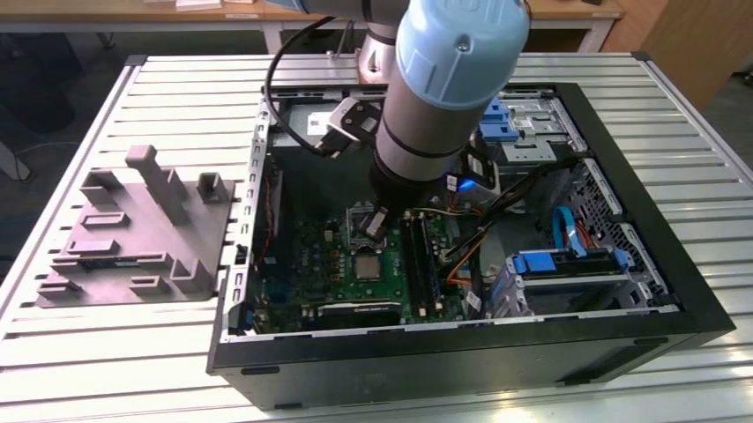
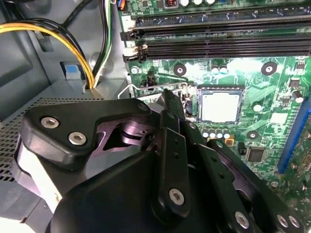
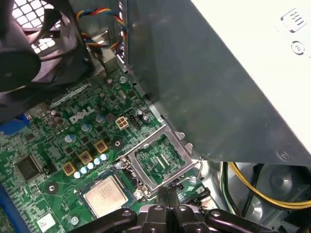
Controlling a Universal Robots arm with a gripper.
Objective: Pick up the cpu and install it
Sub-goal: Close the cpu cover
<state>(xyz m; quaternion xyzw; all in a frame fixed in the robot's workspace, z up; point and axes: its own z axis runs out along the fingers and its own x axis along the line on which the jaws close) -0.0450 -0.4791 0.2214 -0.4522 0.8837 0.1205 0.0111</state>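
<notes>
The exterior view looks steeply down from high up on the whole case (image 1: 697,328) and arm (image 1: 453,79). The 2 wrist views sit close behind the gripper (image 2: 167,99), facing the board (image 3: 58,145). Both show the cpu (image 2: 221,107) just past its tip.

Pale slatted metal table (image 1: 118,370), wooden desk (image 1: 141,13) behind, dark floor (image 1: 59,123), wooden cabinet (image 1: 694,35) alongside.
</notes>
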